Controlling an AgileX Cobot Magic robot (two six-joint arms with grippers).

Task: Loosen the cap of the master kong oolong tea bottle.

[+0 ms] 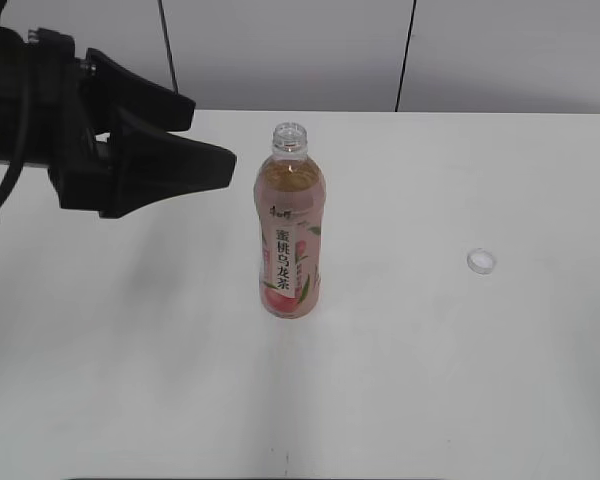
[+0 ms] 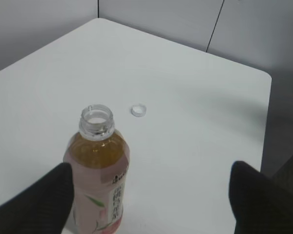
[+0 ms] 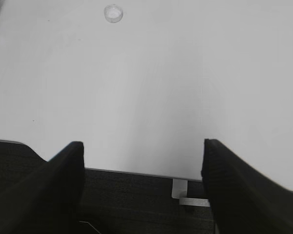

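The master kong oolong tea bottle (image 1: 292, 235) stands upright mid-bench, neck bare; the cap (image 1: 481, 261) lies well apart on the bench (image 1: 460, 380). Both the left end effector (image 1: 205, 135) and right end effector (image 3: 142, 161) are spread, empty. The loosening looks complete; clearing the arms without nudging the bottle suits best.

Clear glossy plastic bottle (image 1: 292, 225), white plastic cap (image 1: 481, 261), matt white table (image 1: 460, 380)

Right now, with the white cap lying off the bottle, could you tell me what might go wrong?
1. The tall clear plastic bottle of amber tea stands uncapped; a nudge from the open left gripper beside it could spill it.
2. The small white round plastic cap lies loose on the white table and could roll away.
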